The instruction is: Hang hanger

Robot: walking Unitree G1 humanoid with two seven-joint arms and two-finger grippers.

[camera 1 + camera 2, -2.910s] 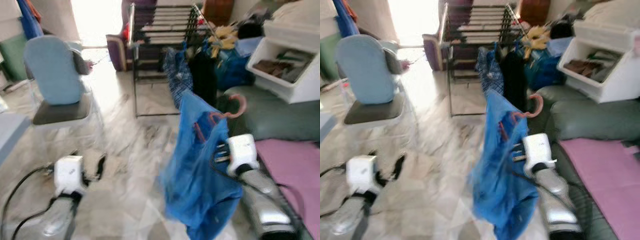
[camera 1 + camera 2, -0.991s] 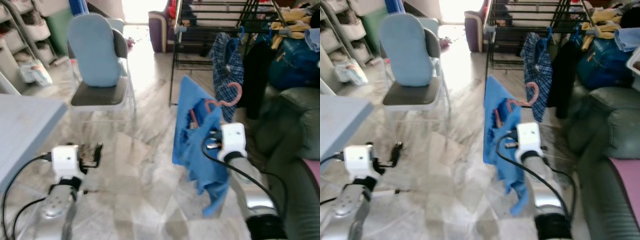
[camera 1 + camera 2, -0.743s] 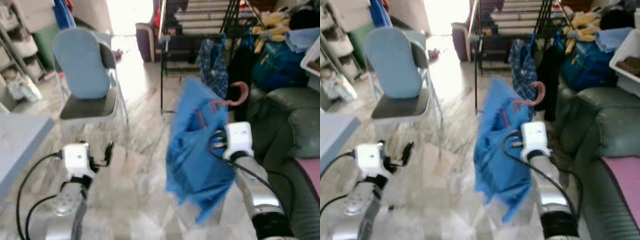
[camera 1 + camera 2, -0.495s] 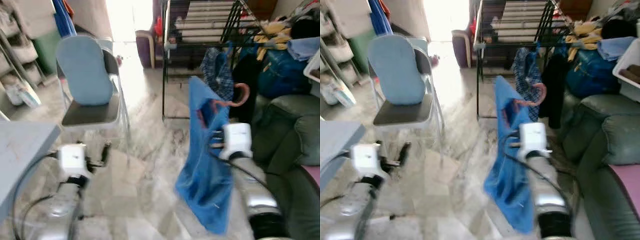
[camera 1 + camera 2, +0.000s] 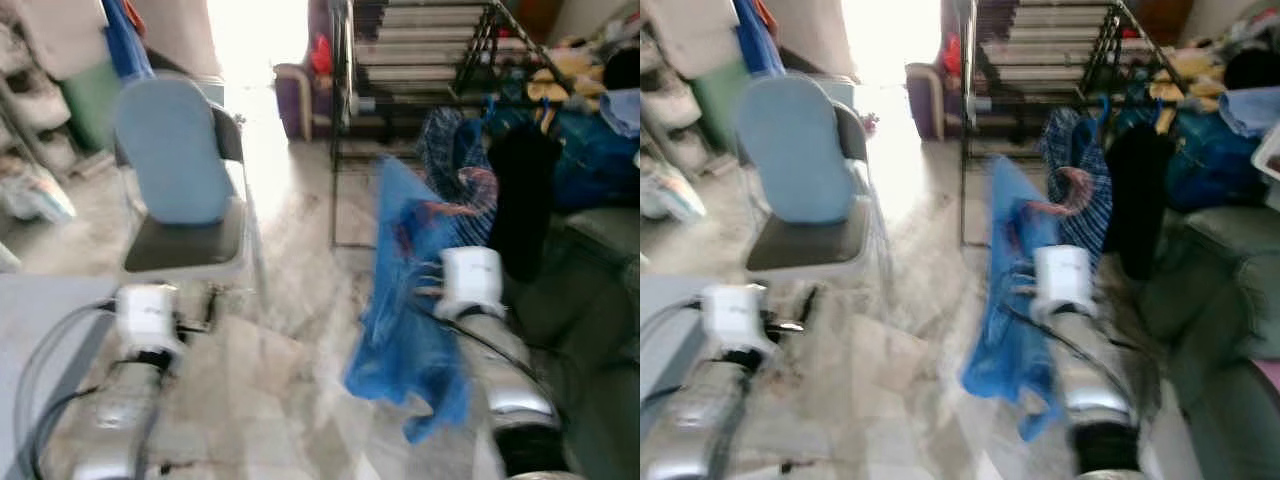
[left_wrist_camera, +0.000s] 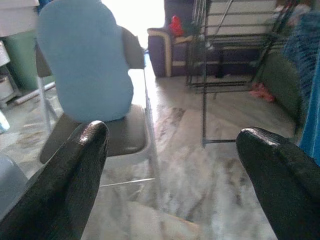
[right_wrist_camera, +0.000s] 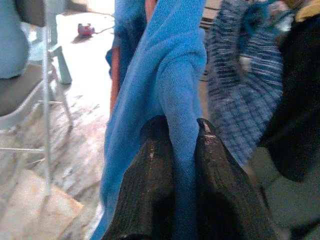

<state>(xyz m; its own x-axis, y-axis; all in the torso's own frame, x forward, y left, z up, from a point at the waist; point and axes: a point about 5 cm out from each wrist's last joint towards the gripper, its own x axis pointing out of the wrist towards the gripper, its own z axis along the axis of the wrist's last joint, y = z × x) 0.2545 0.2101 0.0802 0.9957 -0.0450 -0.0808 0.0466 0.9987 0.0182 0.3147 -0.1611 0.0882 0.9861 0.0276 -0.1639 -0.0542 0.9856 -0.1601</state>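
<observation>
— What's in your right gripper (image 7: 175, 165)?

— My two black fingers (image 7: 152, 170) are pinched tight on a fold of the blue garment (image 5: 405, 320), which hangs on a pink hanger (image 5: 455, 205). I hold it raised in front of me, over the marble floor (image 5: 290, 370).

— And your left gripper (image 6: 172, 150)?

— Spread wide, gripping nothing, held low at my left by the grey desk (image 5: 40, 310) corner.

— What lies beyond?

— A blue-backed chair (image 5: 180, 165) ahead on my left. Farther off, the black drying rack (image 5: 420, 60), with a checked shirt (image 5: 450, 160) and a dark garment (image 5: 520, 190) hanging just behind the hanger's hook.
</observation>
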